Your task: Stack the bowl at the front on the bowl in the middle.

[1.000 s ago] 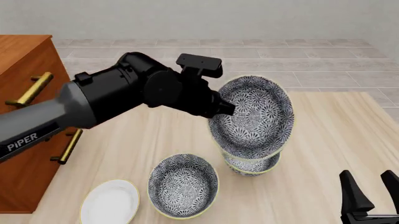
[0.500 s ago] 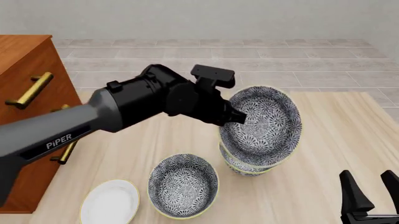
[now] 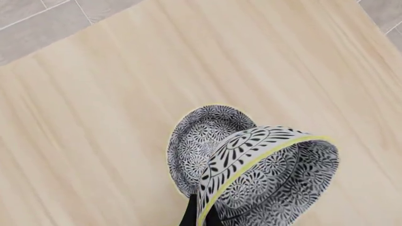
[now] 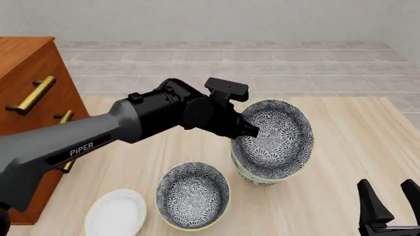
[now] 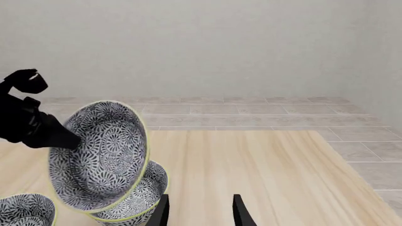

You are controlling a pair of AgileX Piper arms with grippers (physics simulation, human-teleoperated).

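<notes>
One floral grey-blue bowl (image 4: 276,140) with a cream-yellow rim hangs tilted, its opening facing the camera. My left gripper (image 4: 253,130) is shut on its near-left rim. In the left wrist view the fingers (image 3: 190,217) pinch that rim beside the bowl (image 3: 276,179). Right under it stands the bowl in the middle (image 4: 261,179), upright and mostly covered; whether the two touch I cannot tell. A third like bowl (image 4: 194,195) stands alone nearest the front edge. My right gripper (image 4: 392,201) is open at the front right, holding nothing.
A plain white plate (image 4: 117,212) lies at the front left beside the lone bowl. A wooden cabinet (image 4: 26,98) with brass handles stands along the table's left side. The left arm's black body stretches across the table's left half.
The left arm has carried the held bowl slightly right and down, closer onto the bowl beneath it. The right gripper has not moved.
</notes>
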